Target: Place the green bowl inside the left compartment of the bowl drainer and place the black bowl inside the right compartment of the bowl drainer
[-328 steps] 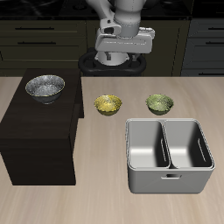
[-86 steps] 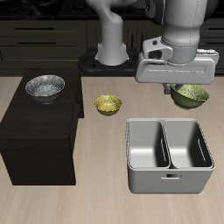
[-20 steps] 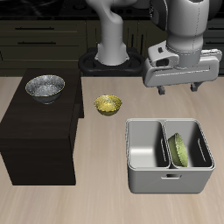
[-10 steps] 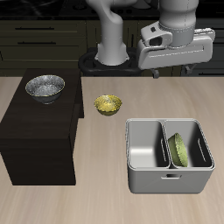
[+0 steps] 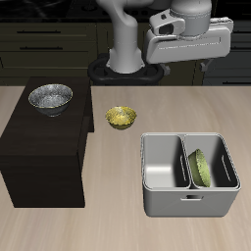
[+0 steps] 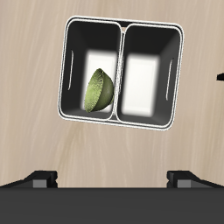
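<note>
Since half a second before, the gripper (image 5: 186, 61) had climbed higher and drifted back from over the bowl drainer (image 5: 163, 201), toward the table's rear edge. It carried nothing. The wrist view showed both fingertips (image 6: 41, 178) set far apart with bare space between them — jaws wide.

The green bowl (image 5: 201, 168) already sat in the drainer's left compartment, tipped on its edge and leaning against the middle wall, probably because it was dropped from above rather than set down flat. The wrist view could not settle whether it touched the compartment floor fully.

The right compartment held nothing. The black bowl (image 5: 50, 97) rested upright on top of the dark cabinet (image 5: 44, 152), near that cabinet's back edge, well apart from the drainer. The golden bowl (image 5: 121, 118) stood on the table (image 5: 108, 230) between cabinet and drainer — not wanted for this task.

The lift looked meant to clear the drainer's rim before crossing to the black bowl.
</note>
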Robot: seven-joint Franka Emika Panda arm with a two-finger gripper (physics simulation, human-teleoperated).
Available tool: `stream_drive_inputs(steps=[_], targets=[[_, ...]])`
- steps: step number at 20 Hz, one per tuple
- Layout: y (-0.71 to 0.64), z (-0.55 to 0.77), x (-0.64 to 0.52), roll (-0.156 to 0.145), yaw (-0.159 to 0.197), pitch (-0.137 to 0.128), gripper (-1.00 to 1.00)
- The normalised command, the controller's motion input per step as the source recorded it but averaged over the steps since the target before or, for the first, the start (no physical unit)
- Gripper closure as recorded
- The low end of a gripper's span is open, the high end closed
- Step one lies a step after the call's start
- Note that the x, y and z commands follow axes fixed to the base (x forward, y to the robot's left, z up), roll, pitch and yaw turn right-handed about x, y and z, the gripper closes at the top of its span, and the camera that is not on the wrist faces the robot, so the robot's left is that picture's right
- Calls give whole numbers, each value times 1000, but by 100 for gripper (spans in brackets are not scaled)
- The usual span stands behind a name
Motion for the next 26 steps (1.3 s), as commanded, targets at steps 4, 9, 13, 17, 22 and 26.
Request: stream_drive_inputs(steps=[4, 9, 13, 17, 22, 26], targets=[[-163, 87, -1, 1, 5, -3, -100], [-306, 61, 44, 16, -6, 24, -100], [-531, 72, 21, -26, 15, 11, -100], [-418, -51, 59, -27, 26, 11, -100], [-470, 17, 0, -31, -30, 11, -100], [-336, 27, -85, -27, -21, 1, -100]])
